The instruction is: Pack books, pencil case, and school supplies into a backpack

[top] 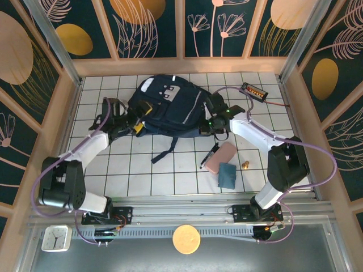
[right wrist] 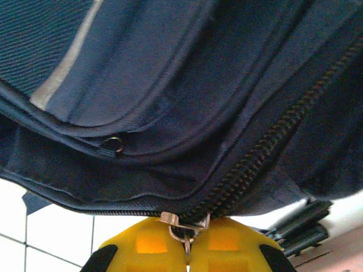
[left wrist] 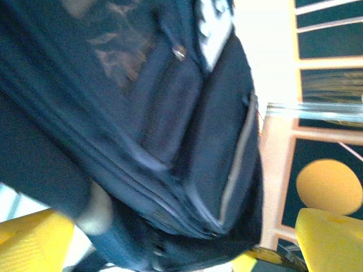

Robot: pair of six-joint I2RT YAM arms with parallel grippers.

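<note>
The dark navy backpack (top: 167,106) lies flat at the back middle of the tiled table. At its left edge my left gripper (top: 142,118) stands open, its yellow fingers (left wrist: 34,241) spread wide, and the blurred backpack (left wrist: 170,141) fabric lies between and beyond them. My right gripper (right wrist: 190,245) is shut on the metal zipper pull (right wrist: 186,226) of the backpack (right wrist: 170,85); from above, this gripper (top: 205,128) sits at the bag's right lower edge. The pink pencil case (top: 221,157), the teal flat item (top: 228,175) and the black pen (top: 209,156) lie near the right front. The books are out of view.
A black tray with orange pieces (top: 253,90) sits at the back right with a cable running off. A small brass object (top: 246,165) stands right of the pencil case. A backpack strap (top: 164,152) trails onto the tiles. Wooden walls close in the table on three sides.
</note>
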